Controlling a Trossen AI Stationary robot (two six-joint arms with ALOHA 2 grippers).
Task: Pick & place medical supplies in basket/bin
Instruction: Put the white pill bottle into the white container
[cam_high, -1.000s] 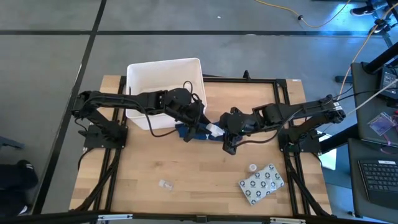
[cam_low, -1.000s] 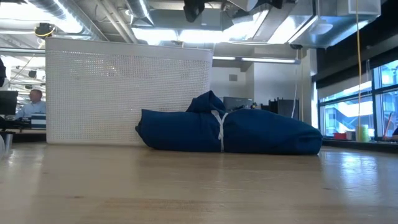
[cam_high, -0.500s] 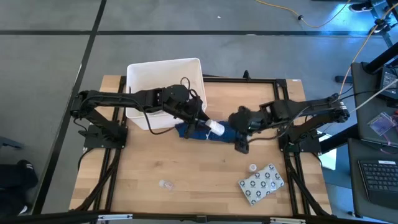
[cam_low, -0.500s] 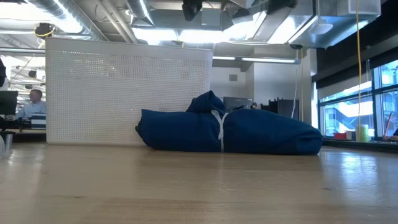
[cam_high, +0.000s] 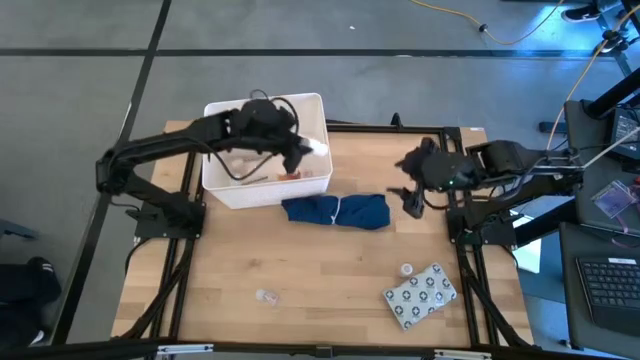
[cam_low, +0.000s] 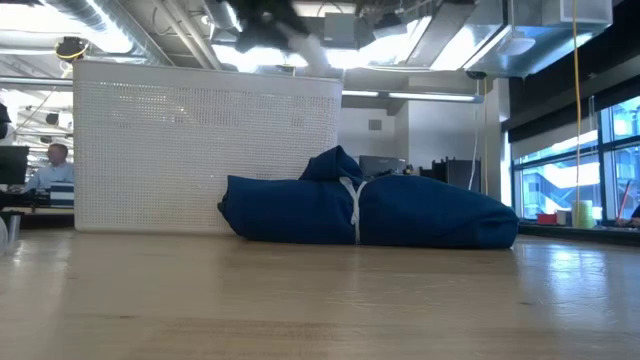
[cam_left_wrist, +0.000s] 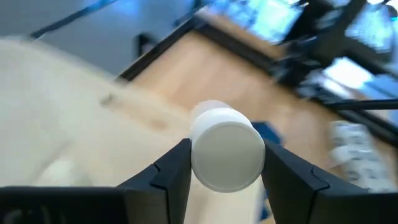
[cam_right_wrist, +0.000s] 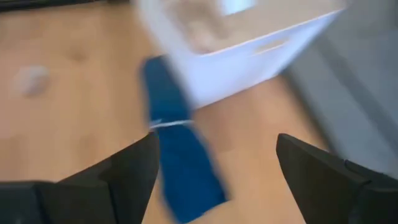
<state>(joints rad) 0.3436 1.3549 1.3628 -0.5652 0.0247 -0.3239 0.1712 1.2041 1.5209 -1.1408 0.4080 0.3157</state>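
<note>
My left gripper (cam_high: 308, 150) hangs over the right part of the white bin (cam_high: 225, 192) and is shut on a white bottle (cam_high: 319, 148). In the low view the gripper and the bottle (cam_low: 313, 48) show blurred, high above the bin's wall (cam_low: 200, 150). An orange item (cam_high: 289, 176) and white pieces (cam_high: 240, 160) lie inside the bin. My right gripper (cam_high: 410, 192) is open, right of the dark blue cloth (cam_high: 335, 211), touching nothing. A grey dotted blister pack (cam_high: 420, 296), a small white vial (cam_high: 407, 270) and a clear vial (cam_high: 265, 296) lie on the near table. My left gripper (cam_left_wrist: 227, 165) pinches the white bottle between its two fingers, one finger (cam_left_wrist: 171, 171) on each side of the round body (cam_left_wrist: 227, 149). The bottle's flat round end faces the wrist camera. It is lifted clear, above the bin's inside.
The blue cloth bundle (cam_low: 370, 210), tied with a white band, lies just in front of the bin's near wall. Black frame rails (cam_high: 440, 130) run round the table's edges. Bare wood (cam_high: 330, 270) shows between the cloth and the near items. A person (cam_low: 55, 160) sits far behind.
My left gripper has carried the white bottle toward the table's far left, over the bin. My right gripper has drawn back from the cloth toward the table's right edge. The cloth has stayed in place.
</note>
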